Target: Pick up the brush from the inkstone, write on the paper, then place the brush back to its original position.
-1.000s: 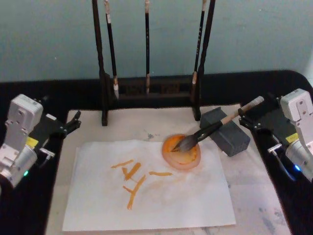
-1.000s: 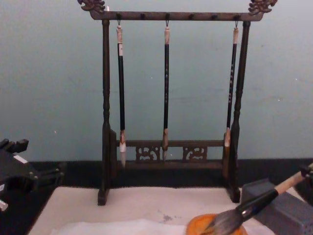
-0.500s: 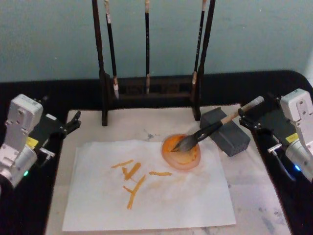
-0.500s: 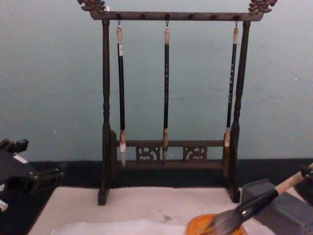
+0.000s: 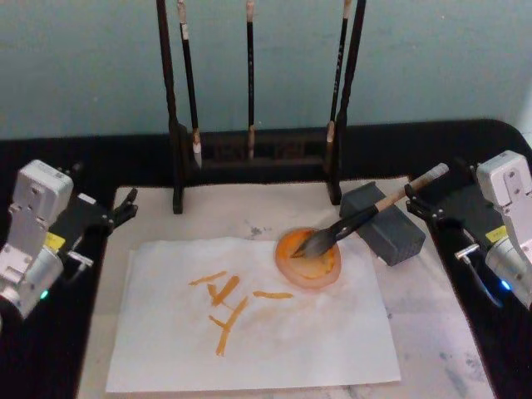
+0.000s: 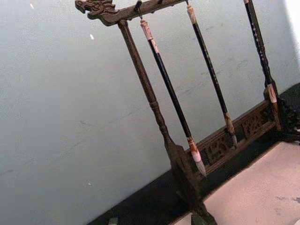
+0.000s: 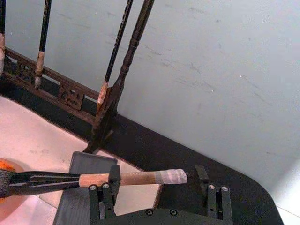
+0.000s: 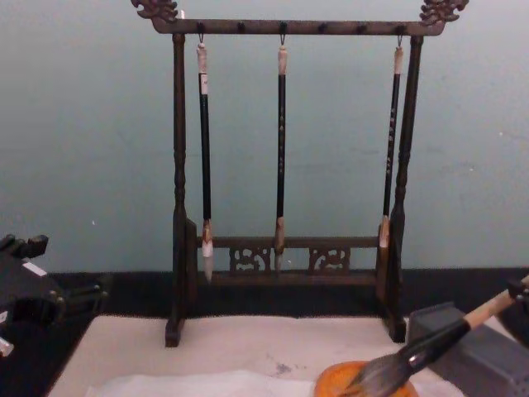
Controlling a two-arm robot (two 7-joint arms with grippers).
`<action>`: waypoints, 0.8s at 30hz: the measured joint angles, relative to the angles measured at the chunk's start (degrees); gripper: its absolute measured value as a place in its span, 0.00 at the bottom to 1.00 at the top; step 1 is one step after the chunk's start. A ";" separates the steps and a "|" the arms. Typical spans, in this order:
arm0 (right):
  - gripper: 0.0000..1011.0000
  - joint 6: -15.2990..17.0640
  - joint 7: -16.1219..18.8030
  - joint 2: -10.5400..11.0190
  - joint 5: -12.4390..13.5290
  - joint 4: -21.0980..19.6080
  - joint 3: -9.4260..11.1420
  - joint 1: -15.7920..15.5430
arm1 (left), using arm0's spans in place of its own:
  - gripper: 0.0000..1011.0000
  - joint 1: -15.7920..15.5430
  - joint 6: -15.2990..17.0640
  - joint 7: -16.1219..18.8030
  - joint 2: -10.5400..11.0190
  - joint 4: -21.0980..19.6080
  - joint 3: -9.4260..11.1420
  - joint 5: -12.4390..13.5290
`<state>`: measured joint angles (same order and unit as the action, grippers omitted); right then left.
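The brush (image 5: 349,223) lies slanted, its tan handle resting on the grey inkstone (image 5: 389,231) and its dark bristles on an orange dish (image 5: 309,262). My right gripper (image 5: 416,202) is at the handle's far end. In the right wrist view the gripper (image 7: 157,182) is open, and the handle (image 7: 136,178) passes behind its left finger. The white paper (image 5: 274,341) lies in front with several orange strokes (image 5: 224,303) on it. My left gripper (image 5: 125,208) stands open at the mat's left edge, holding nothing.
A dark wooden brush stand (image 5: 253,154) with three thin hanging brushes (image 8: 281,157) stands behind the beige mat (image 5: 224,212). The black tabletop (image 5: 465,141) surrounds the mat. A teal wall is at the back.
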<state>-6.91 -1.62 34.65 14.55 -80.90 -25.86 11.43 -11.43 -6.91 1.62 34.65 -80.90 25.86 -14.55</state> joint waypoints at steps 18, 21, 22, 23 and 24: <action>0.99 0.00 0.00 0.00 0.00 0.00 0.00 0.00 | 1.00 0.00 0.00 0.00 0.00 0.00 0.00 0.00; 0.99 0.00 0.00 0.00 0.00 0.00 0.00 0.00 | 1.00 0.00 0.00 0.00 0.00 0.00 0.00 0.00; 0.99 0.00 0.00 0.00 0.00 0.00 0.00 0.00 | 1.00 0.00 0.00 0.00 0.00 0.00 0.00 0.00; 0.99 0.00 0.00 0.00 0.00 0.00 0.00 0.00 | 1.00 0.00 0.00 0.00 0.00 0.00 0.00 0.00; 0.99 0.00 0.00 0.00 0.00 0.00 0.00 0.00 | 1.00 0.00 0.00 0.00 0.00 0.00 0.00 0.00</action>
<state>-6.91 -1.62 34.65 14.55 -80.90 -25.86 11.43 -11.43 -6.91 1.62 34.65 -80.90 25.86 -14.55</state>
